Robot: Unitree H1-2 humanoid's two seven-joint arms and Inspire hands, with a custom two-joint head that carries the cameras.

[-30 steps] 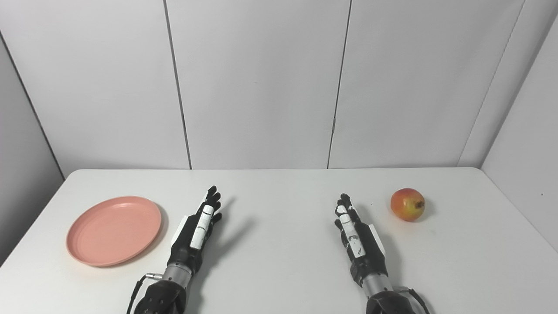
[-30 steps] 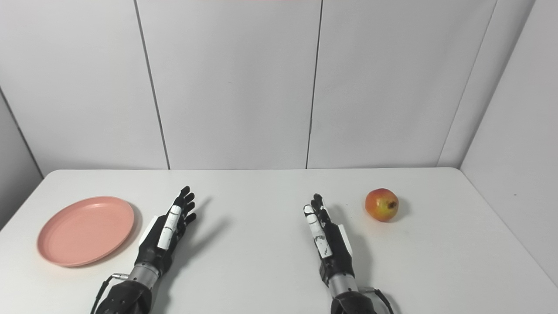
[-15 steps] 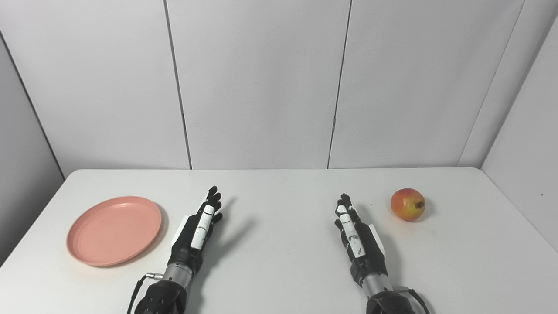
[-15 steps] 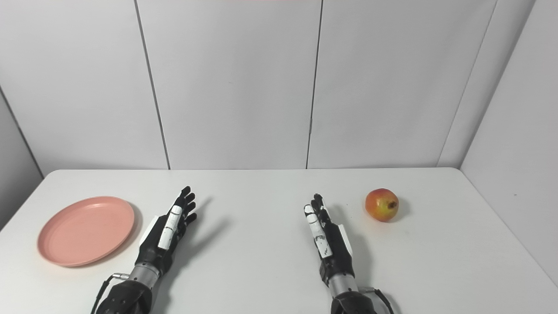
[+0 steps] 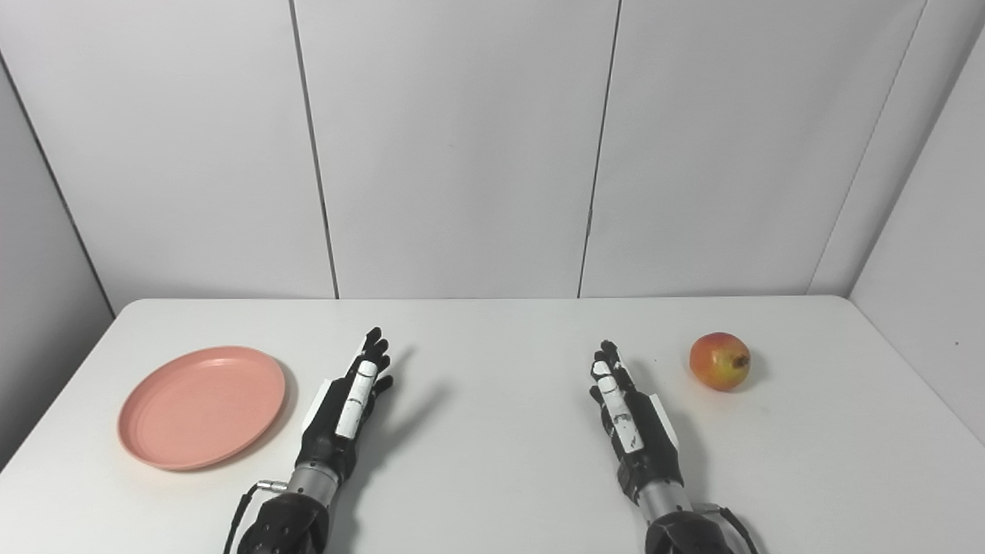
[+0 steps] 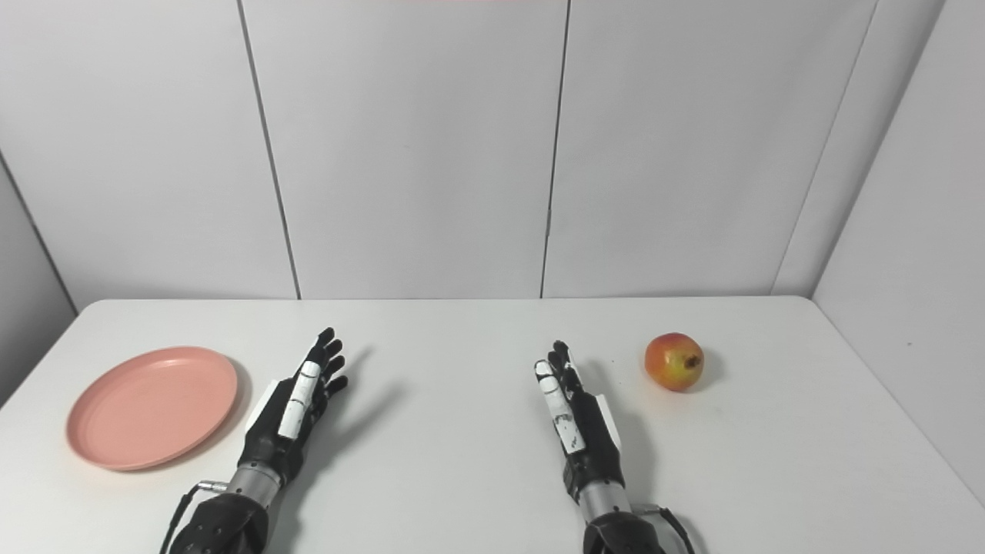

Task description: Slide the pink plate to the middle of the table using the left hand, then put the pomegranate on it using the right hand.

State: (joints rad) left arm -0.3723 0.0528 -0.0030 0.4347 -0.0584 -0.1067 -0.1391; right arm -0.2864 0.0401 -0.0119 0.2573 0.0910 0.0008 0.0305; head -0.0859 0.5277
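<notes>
The pink plate (image 5: pixel 202 405) lies empty on the left side of the white table (image 5: pixel 492 323). The pomegranate (image 5: pixel 719 361), red and yellow, sits on the right side. My left hand (image 5: pixel 346 408) rests open on the table just right of the plate, fingers straight and pointing away, not touching it. My right hand (image 5: pixel 627 415) rests open left of the pomegranate, fingers straight, a hand's width apart from it. Both hands hold nothing.
Grey wall panels (image 5: pixel 462 146) stand behind the table's far edge, and a side wall (image 5: pixel 923 231) runs along the right edge. The table's left edge is close to the plate.
</notes>
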